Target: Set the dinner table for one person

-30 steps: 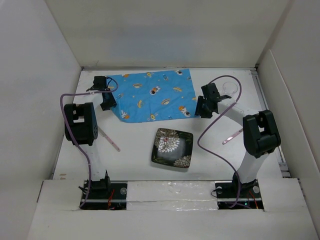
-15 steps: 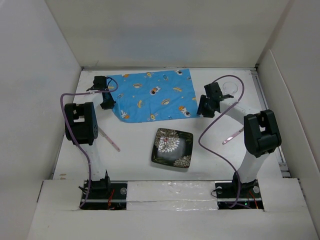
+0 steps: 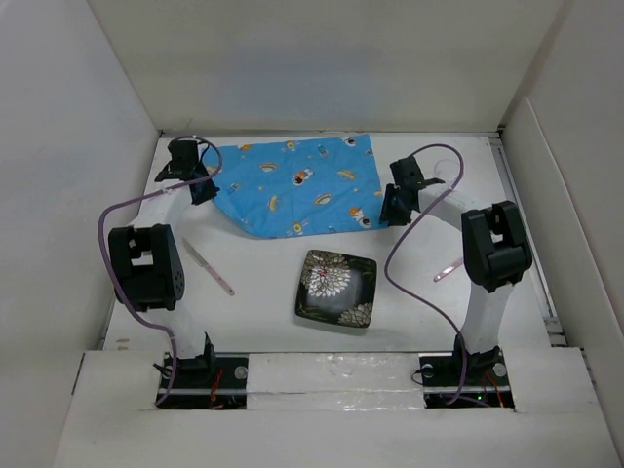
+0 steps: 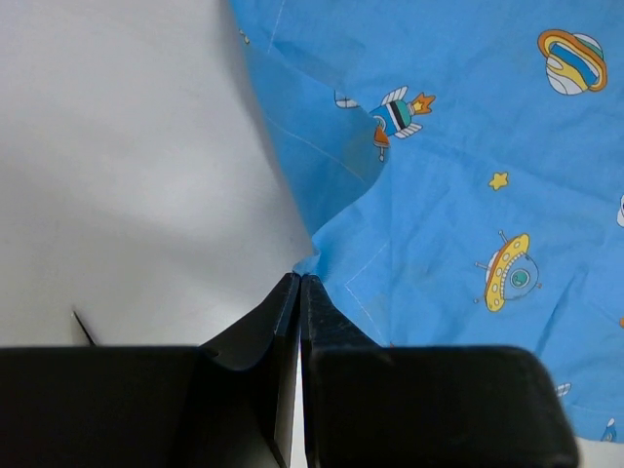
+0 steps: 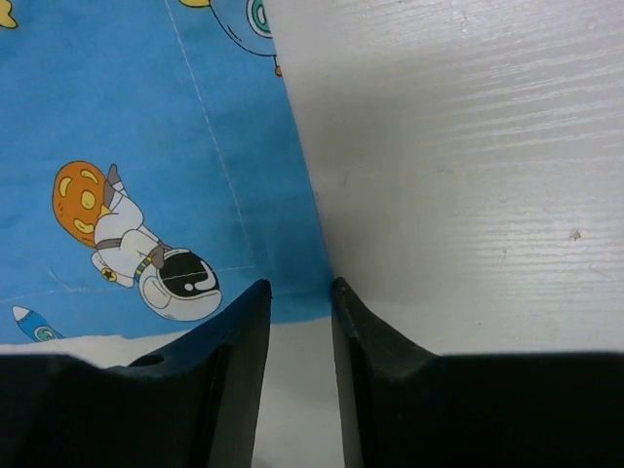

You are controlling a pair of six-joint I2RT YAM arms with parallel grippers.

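Observation:
The blue cartoon-print mat (image 3: 297, 185) lies at the back of the white dinner table (image 3: 263, 292). My left gripper (image 3: 198, 187) is at the mat's left edge. In the left wrist view it (image 4: 299, 278) is shut on a pinched fold of the mat (image 4: 458, 156). My right gripper (image 3: 390, 210) is at the mat's near right corner. In the right wrist view it (image 5: 297, 288) is open, its jaws either side of that corner of the mat (image 5: 146, 146). A dark square plate with flower print (image 3: 336, 288) lies on the table in front of the mat.
A pinkish utensil (image 3: 210, 266) lies on the table left of the plate, near the left arm. Another pale utensil (image 3: 448, 270) lies right of the plate, by the right arm. Upright white panels edge the table at the back, left and right.
My left gripper has moved up with the mat's edge in it, lifting the mat's left side. The left elbow dropped nearer. My right gripper shifted slightly to the mat's corner.

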